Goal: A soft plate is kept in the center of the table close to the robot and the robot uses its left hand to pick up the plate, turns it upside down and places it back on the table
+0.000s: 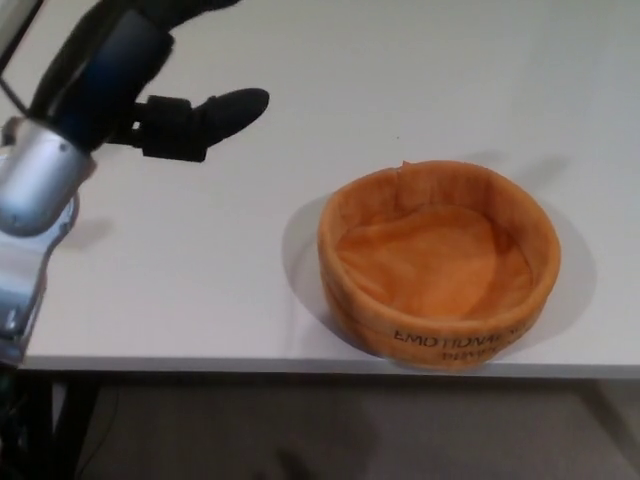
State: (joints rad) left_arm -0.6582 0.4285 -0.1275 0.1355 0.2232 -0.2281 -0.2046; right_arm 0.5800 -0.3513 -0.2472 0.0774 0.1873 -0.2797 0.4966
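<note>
Plate (438, 265): soft, orange, round with a raised wall, more like a shallow fabric bowl. Sits open side up on the white table (300, 80), right of centre, at the near edge; its front wall almost reaches the table's lip. Dark printed lettering on the outer front wall, upright from this view, not legible in full. Inner floor is wrinkled cloth. A small notch or seam shows on the far rim.

Left hand (150, 85): in from the upper left, above the table, well apart from the plate and touching nothing. One black finger or thumb (215, 115) sticks out toward the right, pointing roughly at the plate's side of the table. The rest of the fingers run off the top of the frame, so whether the hand is spread or closed cannot be told. Holds nothing that shows. Silver forearm segment (35, 185) at the left edge.

Right hand: not in view

Under the table edge: dark floor, dim
</note>
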